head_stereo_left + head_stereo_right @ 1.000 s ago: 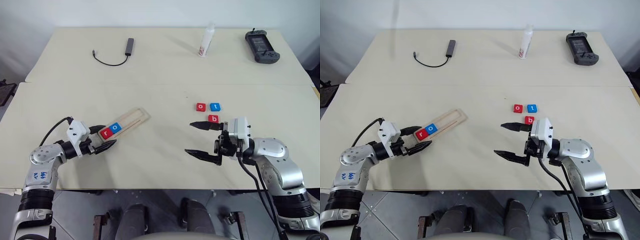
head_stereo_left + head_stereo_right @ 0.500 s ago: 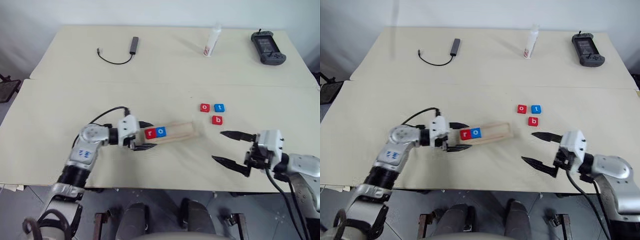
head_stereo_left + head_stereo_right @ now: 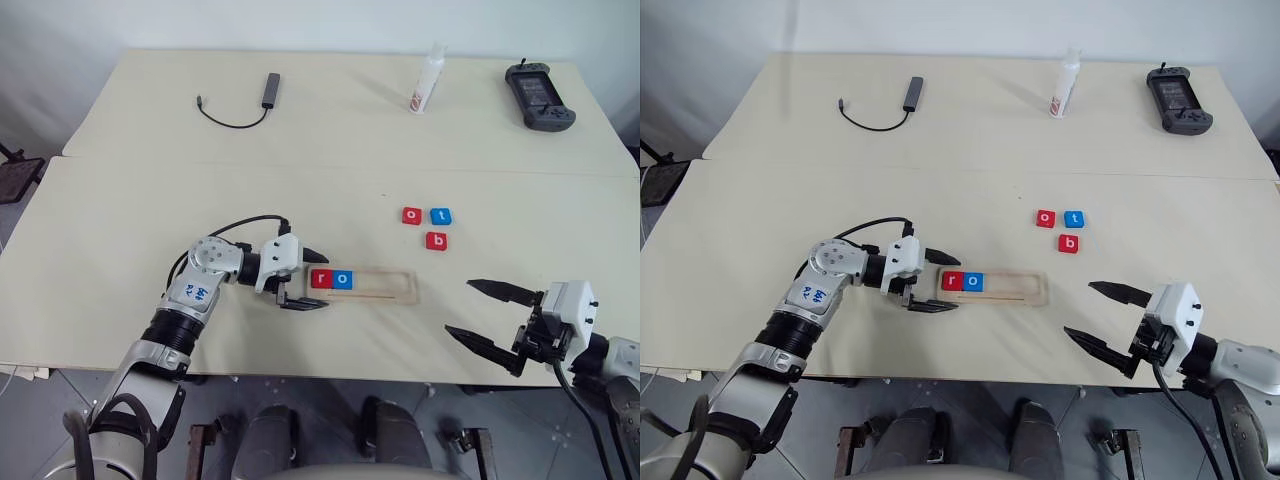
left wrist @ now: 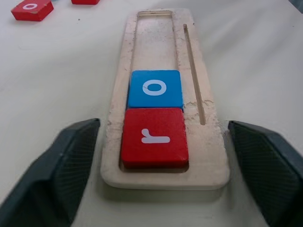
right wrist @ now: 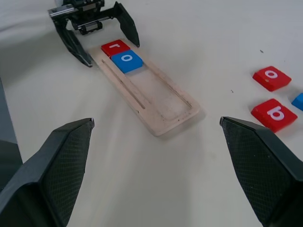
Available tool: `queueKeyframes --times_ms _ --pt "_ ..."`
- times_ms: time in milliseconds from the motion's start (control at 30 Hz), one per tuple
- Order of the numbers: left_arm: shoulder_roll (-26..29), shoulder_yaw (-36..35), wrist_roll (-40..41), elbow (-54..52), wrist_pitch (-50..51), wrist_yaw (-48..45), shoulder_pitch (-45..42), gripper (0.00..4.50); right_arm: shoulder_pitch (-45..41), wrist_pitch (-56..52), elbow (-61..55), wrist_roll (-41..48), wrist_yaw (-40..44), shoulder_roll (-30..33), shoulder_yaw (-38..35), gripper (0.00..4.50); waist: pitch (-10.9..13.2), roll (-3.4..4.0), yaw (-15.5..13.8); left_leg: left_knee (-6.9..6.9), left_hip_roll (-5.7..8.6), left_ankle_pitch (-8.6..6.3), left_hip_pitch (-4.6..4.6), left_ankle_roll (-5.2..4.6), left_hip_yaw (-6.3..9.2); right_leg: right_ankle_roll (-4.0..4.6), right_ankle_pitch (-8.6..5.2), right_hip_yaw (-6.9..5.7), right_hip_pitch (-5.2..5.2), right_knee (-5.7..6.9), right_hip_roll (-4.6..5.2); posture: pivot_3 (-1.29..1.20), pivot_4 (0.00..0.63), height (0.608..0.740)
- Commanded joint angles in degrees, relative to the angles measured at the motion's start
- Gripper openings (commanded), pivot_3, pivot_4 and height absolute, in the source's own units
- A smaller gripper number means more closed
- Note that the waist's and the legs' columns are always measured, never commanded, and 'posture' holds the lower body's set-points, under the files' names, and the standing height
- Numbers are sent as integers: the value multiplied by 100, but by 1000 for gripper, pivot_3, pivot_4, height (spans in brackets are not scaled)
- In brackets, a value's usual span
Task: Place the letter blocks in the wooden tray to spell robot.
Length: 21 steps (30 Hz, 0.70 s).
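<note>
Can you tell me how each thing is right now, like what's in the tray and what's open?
wooden tray: flat, partly filled.
red r block: in tray.
blue o block: in tray.
red o block, blue t block, red b block: loose on table.
left gripper: open, straddling tray's end.
right gripper: open, empty.

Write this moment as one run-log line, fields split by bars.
tray: r, o seated | loose: o, t, b | left gripper: open, straddling tray end | right gripper: open, empty

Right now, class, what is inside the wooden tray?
The wooden tray holds a red r block and a blue o block side by side; the remaining groove is bare. Nothing is covered.
</note>
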State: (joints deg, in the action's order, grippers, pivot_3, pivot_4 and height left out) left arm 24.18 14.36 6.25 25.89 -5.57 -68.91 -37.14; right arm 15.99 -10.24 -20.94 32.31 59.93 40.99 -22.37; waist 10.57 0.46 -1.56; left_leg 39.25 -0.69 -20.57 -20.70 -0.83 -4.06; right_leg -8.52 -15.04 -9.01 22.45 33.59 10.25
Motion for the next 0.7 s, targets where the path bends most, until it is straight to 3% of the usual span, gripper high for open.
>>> queueKeyframes --times_ms 33,233,400,533,700 --pt "84 -284 242 -18 -42 -71 49 4469 242 111 -105 105 -184 -123 -458 4500 0 0 1 0 0 0 0 0 1 0 0 -1 0 0 0 0 150 740" --pt "736 -1000 818 -110 -393 -615 585 4469 940 647 42 -7 -389 -592 -1182 4500 0 1 29 -2 -4 0 2 0 1 0 0 0 2 0 -2 0 150 740" --pt "950 -1633 1286 -367 -545 -584 1072 4469 1031 1040 313 -124 -389 -761 -1201 4500 0 1 31 -1 -4 -1 9 -1 -3 -1 0 9 -3 2 1 0 150 740" --pt "1147 -2000 1806 -1154 242 -497 1651 4469 562 978 463 -153 -618 -686 -998 4500 0 1 34 -1 -7 -1 12 -1 1 0 0 9 -2 7 1 0 150 740" --pt "1143 -2292 2035 -1950 672 -10 2165 4469 -425 -260 379 -199 -1226 -60 -576 4500 0 2 39 0 -7 -1 21 -1 10 0 1 23 -1 13 2 0 150 740"
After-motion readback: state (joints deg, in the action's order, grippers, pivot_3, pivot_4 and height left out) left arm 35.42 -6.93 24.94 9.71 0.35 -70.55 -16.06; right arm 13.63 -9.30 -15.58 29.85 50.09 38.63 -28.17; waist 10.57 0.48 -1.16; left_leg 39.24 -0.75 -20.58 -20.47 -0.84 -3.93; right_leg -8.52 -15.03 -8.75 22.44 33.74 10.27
